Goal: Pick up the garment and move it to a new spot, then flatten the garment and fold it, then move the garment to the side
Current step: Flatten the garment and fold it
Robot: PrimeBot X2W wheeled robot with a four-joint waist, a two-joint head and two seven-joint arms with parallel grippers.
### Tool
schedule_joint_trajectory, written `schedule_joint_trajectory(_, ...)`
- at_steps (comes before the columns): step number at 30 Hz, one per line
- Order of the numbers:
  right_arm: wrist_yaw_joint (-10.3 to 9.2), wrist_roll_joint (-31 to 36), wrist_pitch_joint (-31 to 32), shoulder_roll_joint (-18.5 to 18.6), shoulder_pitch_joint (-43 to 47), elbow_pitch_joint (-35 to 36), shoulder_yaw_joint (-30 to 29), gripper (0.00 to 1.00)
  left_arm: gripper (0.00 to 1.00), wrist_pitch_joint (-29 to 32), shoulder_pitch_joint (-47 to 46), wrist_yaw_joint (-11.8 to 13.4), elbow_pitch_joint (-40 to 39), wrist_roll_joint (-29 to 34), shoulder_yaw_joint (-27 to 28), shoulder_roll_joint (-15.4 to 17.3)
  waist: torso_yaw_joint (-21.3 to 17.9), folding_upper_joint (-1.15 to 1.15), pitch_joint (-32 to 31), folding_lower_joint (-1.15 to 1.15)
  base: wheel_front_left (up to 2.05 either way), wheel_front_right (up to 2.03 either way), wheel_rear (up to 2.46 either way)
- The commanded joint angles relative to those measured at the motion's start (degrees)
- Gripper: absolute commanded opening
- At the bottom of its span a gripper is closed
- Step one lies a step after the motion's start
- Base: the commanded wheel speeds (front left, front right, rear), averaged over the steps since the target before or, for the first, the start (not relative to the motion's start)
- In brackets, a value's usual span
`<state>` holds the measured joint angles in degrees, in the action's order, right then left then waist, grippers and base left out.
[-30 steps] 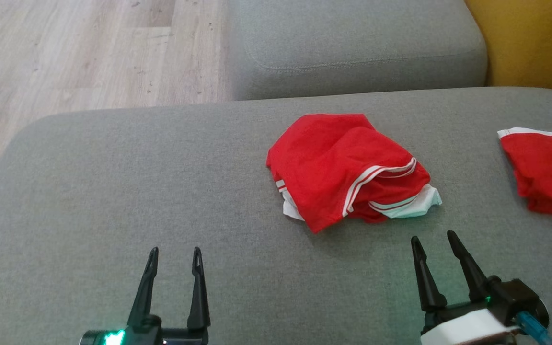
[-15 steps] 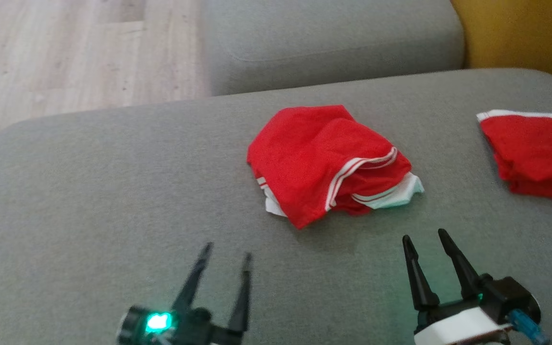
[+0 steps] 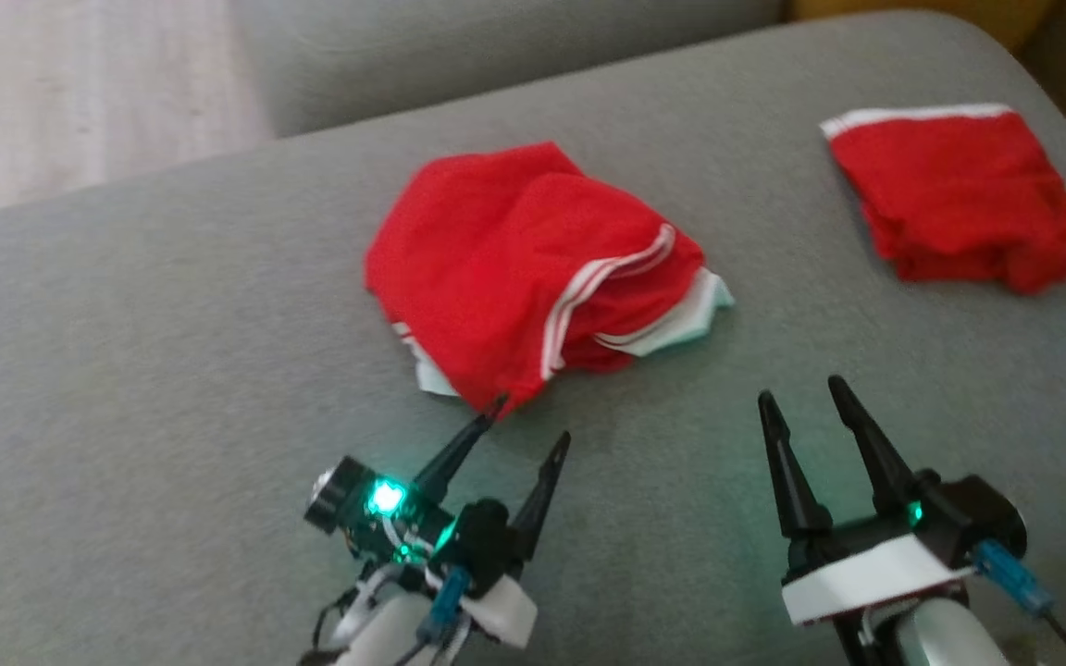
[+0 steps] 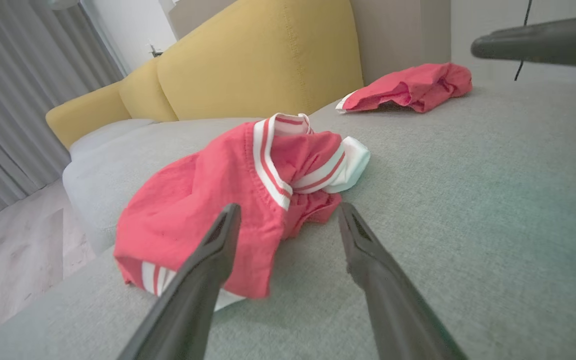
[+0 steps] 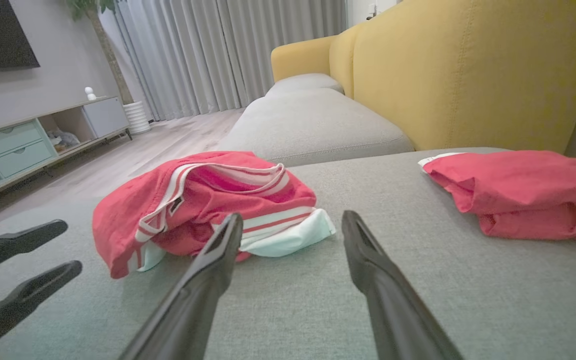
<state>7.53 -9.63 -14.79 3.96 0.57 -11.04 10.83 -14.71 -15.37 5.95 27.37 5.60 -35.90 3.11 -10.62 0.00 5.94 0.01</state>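
Pale wood-grain floor (image 3: 80, 83) shows at 10 o'clock in the head view, beyond the rounded edge of a broad grey cushion (image 3: 172, 324) with a coarse woven surface.

The left tool (image 3: 529, 421) sits at 6 o'clock, its two long, dark, tapering fingers spread apart and empty, pointing toward 1 o'clock. A green light glows on its wrist. Its left fingertip (image 3: 496, 403) meets the garment's near hem; I cannot tell whether it touches the cloth.

The garment (image 3: 514, 268) lies on the cushion just above the centre, toward 11 o'clock, bunched into a soft, rumpled mound. It is thin red jersey. A ribbed white band with red stripes curves across its right half, and smooth white sleeve fabric sticks out at its 4 o'clock and 7 o'clock edges. In the left wrist view the mound sits between and beyond the fingers, the left finger crossing in front of it.

The right tool (image 3: 799, 388) is at 5 o'clock, fingers parted with nothing between them, pointing to 12 o'clock, apart from the garment.

At 2 o'clock, well apart, lies a second garment (image 3: 954, 199): plain red, roughly folded, wrinkled, with a thin white band along its far edge.

In the right wrist view a padded yellow backrest (image 5: 468, 75) rises behind the cushion.
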Motion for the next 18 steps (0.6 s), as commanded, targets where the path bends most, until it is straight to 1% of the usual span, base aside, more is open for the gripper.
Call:
schedule_joint_trajectory(1, -0.04, -0.37, -0.21, 0.37, -2.41, 1.88, 1.46, 1.00, 1.00, -0.29, -3.35, 0.69, -0.26, 0.39, 0.99, -0.24, -2.84, 0.00, 2.25, -0.01, 0.00, 0.00, 0.00)
schedule_joint_trajectory(5, -0.04, -0.78, -0.21, 0.03, -3.26, 1.88, 1.57, 1.00, 1.00, -0.29, -7.11, 1.88, 3.49, 0.22, 0.28, -0.18, -5.32, 0.00, 3.75, -0.01, 0.00, 0.00, 0.00)
schedule_joint_trajectory(7, -0.04, -0.89, -0.21, -0.12, -3.48, 1.87, 1.69, 1.00, 1.00, -0.29, -8.73, 3.01, 5.48, 0.40, 0.42, 0.11, -6.36, 0.00, 4.33, -0.01, 0.00, 0.00, 0.00)
schedule_joint_trajectory(10, -0.04, -1.02, -0.21, -0.29, -3.75, 1.93, 1.57, 1.00, 1.00, -0.29, -10.73, 5.36, 7.91, 0.83, 0.77, 0.80, -7.58, 0.00, 4.99, -0.01, 0.00, 0.00, 0.00)
schedule_joint_trajectory(12, -0.04, -1.07, -0.21, -0.38, -3.88, 1.91, 1.46, 1.00, 1.00, -0.29, -11.61, 6.67, 9.25, 0.88, 0.92, 1.19, -8.05, 0.00, 5.21, -0.01, 0.00, 0.00, 0.00)
schedule_joint_trajectory(17, -0.04, -1.11, -0.21, -0.57, -3.92, 1.89, 1.44, 1.00, 1.00, -0.29, -12.97, 8.12, 11.36, 0.42, 0.71, 2.08, -8.62, 0.00, 5.45, -0.01, 0.00, 0.00, 0.00)
schedule_joint_trajectory(18, -0.04, -1.12, -0.21, -0.61, -3.93, 1.87, 1.45, 1.00, 0.98, -0.29, -13.14, 8.34, 11.53, 0.30, 0.62, 2.23, -8.66, 0.00, 5.44, -0.01, 0.00, 0.00, 0.00)
